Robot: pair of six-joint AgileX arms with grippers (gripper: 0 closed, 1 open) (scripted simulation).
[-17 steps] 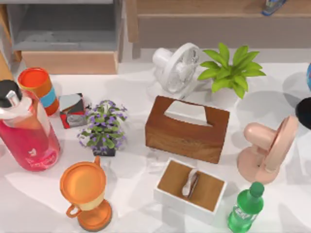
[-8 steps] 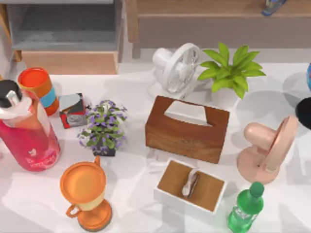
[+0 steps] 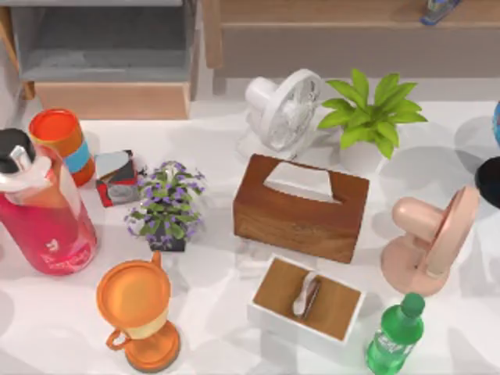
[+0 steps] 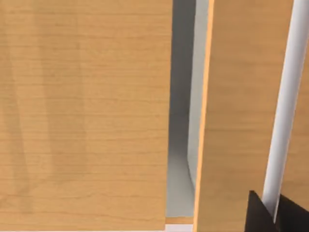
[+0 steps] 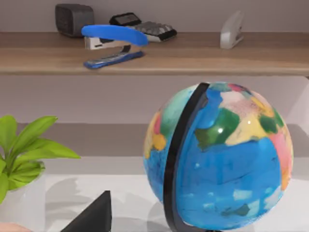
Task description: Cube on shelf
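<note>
The shelf (image 5: 193, 58) ran well beyond the right gripper (image 5: 91, 217), with the globe (image 5: 217, 154) standing between them. A blue stapler (image 5: 113, 43) rested on the plank, whole here but cut off at the top view's edge. The left gripper (image 4: 273, 217) hung close before wooden panels (image 4: 82, 111); I could not tell whether either claw was apart or together.

Left gripper (image 4: 270, 215): two dark, near-black fingertips are showing at the edge of the left wrist view, each a flat, sharp-cornered wedge.
Left finger finish: matte and plain, carrying no marking, screw or cable that can be made out.
Right gripper (image 5: 91, 217): one dark charcoal fingertip is poking into the right wrist view, triangular with a pointed tip.
Right finger finish: smooth and unmarked, the face shading from dark grey to black.
</note>
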